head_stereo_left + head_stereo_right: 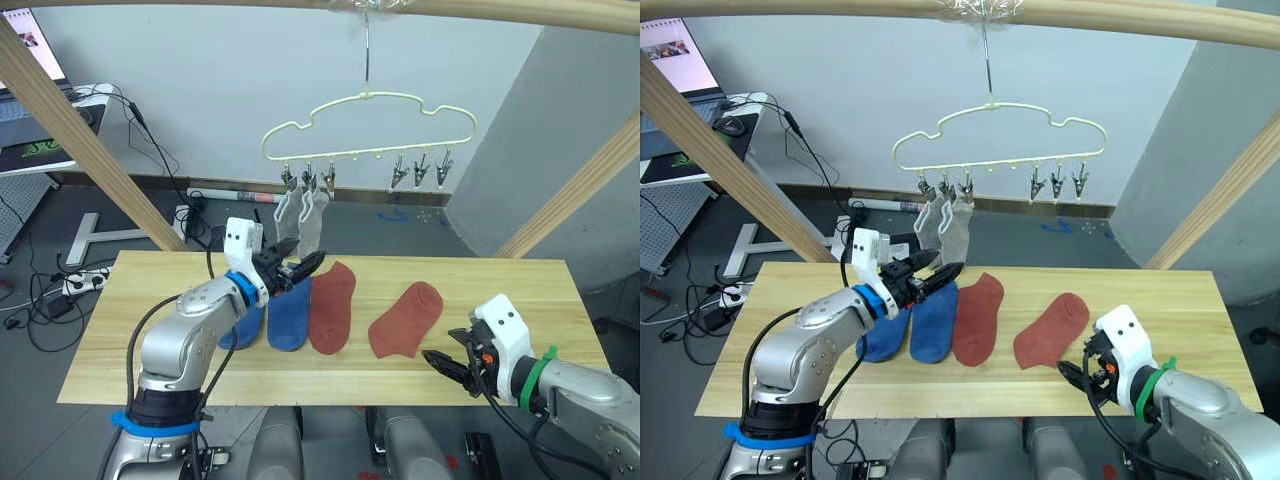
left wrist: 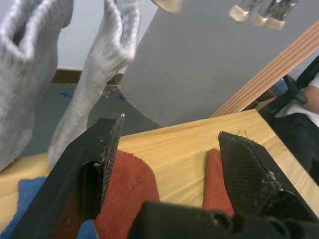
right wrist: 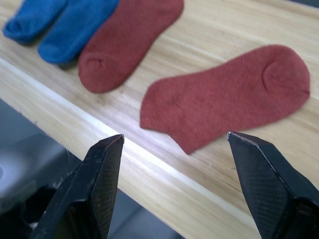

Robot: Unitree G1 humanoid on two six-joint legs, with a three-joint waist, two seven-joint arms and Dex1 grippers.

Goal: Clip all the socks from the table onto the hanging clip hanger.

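Note:
The pale-yellow clip hanger [image 1: 368, 125] hangs from the top beam. Two light grey socks [image 1: 290, 212] [image 1: 316, 215] are clipped at its left end, and three clips [image 1: 420, 170] on the right hold nothing. On the table [image 1: 500, 290] lie two blue socks [image 1: 290, 315] [image 1: 243, 330] and two rust-red socks [image 1: 333, 308] [image 1: 406, 320]. My left gripper [image 1: 300, 262] is open above the blue socks, just below the grey ones [image 2: 99, 64]. My right gripper [image 1: 440, 352] is open at the table's front edge, just right of the nearer rust-red sock [image 3: 224, 94].
Slanted wooden poles rise at the left [image 1: 80, 130] and right [image 1: 580, 190] of the table. A desk with a laptop [image 1: 40, 110] stands at the back left, with cables on the floor. A seated person [image 2: 304, 104] is beyond the table's right end.

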